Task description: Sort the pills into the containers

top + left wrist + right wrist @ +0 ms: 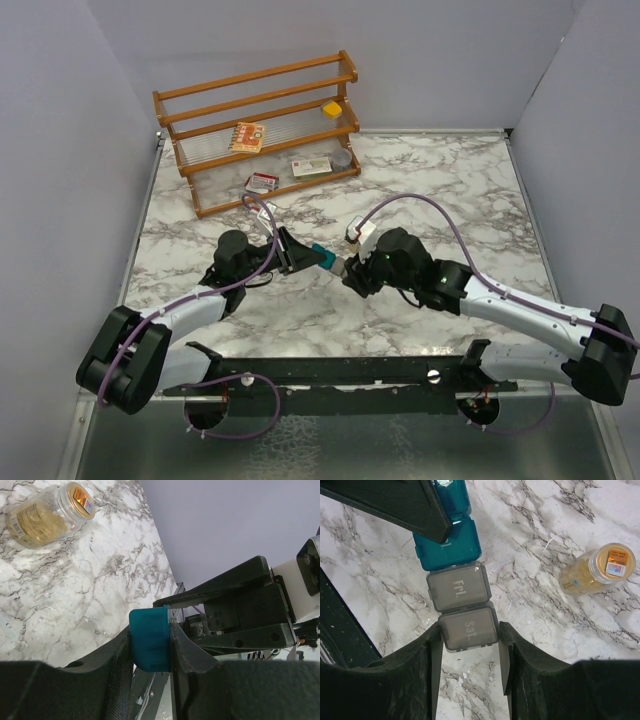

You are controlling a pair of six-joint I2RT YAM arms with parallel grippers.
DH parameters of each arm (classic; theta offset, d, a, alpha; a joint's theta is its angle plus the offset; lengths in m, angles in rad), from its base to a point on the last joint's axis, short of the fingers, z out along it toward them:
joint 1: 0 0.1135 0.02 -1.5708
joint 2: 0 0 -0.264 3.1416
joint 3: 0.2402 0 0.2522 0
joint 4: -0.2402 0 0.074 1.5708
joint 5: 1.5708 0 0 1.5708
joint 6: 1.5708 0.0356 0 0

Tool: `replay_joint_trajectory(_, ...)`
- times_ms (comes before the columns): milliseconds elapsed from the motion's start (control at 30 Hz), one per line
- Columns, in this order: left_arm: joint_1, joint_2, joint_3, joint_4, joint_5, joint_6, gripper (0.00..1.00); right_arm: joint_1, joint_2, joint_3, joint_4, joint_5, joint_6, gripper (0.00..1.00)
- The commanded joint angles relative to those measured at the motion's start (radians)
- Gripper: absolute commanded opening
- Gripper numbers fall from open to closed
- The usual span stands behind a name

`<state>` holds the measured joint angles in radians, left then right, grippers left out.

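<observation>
The container strip (pixel 457 586) has teal-blue compartments (pixel 447 542) and grey ones marked "Fri." and "Sat." (pixel 469 628). It spans between my two grippers at the table's middle (pixel 328 260). My left gripper (pixel 150 652) is shut on a teal compartment (pixel 149 632); it also shows in the top view (pixel 303 255). My right gripper (pixel 469 625) is closed round the "Sat." end, with its fingers (pixel 435 645) against both sides; it also shows in the top view (pixel 347 268). A clear pill bottle (pixel 597 570) with yellowish contents stands upright on the marble, also in the left wrist view (pixel 47 515).
A wooden rack (pixel 262 125) stands at the back left with flat printed packets (pixel 247 136) on and before it. White walls close in the marble table (pixel 450 190) on three sides. A black rail (pixel 350 375) runs along the near edge.
</observation>
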<state>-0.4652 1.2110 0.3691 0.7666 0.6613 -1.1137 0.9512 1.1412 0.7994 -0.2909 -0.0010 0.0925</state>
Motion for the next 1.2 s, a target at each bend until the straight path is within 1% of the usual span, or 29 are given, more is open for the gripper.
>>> replay_joint_trajectory(0, -0.007, 0.002, -0.002, 0.039, -0.003, 0.021, 0.12, 0.012, -0.044, 0.038, 0.044, 0.012, 0.000, 0.27)
replay_joint_trajectory(233, -0.006, -0.005, -0.018, 0.086, 0.012, 0.000, 0.12, 0.012, -0.058, 0.030, 0.064, 0.065, 0.021, 0.29)
replay_joint_trajectory(333, -0.006, -0.013, -0.023, 0.100, 0.017, -0.009, 0.12, 0.012, -0.078, 0.019, 0.078, 0.094, 0.028, 0.33)
replay_joint_trajectory(367, -0.006, -0.015, -0.027, 0.102, 0.017, -0.010, 0.12, 0.012, -0.084, 0.019, 0.079, 0.100, 0.029, 0.50)
replay_joint_trajectory(400, -0.006, -0.017, -0.028, 0.102, 0.017, -0.009, 0.12, 0.012, -0.092, 0.020, 0.079, 0.104, 0.028, 0.79)
replay_joint_trajectory(467, -0.006, -0.022, -0.032, 0.102, 0.015, -0.011, 0.12, 0.011, -0.110, 0.023, 0.074, 0.122, 0.026, 0.94)
replay_joint_trajectory(500, -0.006, -0.022, -0.033, 0.102, 0.014, -0.012, 0.12, 0.011, -0.126, 0.022, 0.072, 0.130, 0.025, 0.97)
replay_joint_trajectory(733, -0.006, -0.022, -0.029, 0.104, 0.012, -0.018, 0.12, 0.012, -0.201, 0.021, 0.064, 0.171, 0.023, 0.99)
replay_joint_trajectory(900, -0.005, -0.023, -0.023, 0.104, 0.017, -0.022, 0.12, 0.012, -0.277, 0.021, 0.113, 0.174, 0.069, 0.99)
replay_joint_trajectory(1000, -0.004, -0.026, -0.021, 0.103, 0.013, -0.024, 0.12, 0.011, -0.300, 0.010, 0.148, 0.187, 0.053, 1.00)
replay_joint_trajectory(1067, -0.005, -0.027, -0.020, 0.104, 0.004, -0.027, 0.12, 0.012, -0.276, 0.033, 0.089, 0.223, 0.081, 1.00)
replay_joint_trajectory(1133, -0.004, -0.025, -0.016, 0.103, -0.005, -0.034, 0.12, 0.011, -0.232, 0.069, 0.009, 0.187, 0.050, 1.00)
replay_joint_trajectory(1167, -0.005, -0.020, -0.014, 0.103, -0.007, -0.039, 0.12, 0.011, -0.220, 0.063, 0.007, 0.161, 0.037, 1.00)
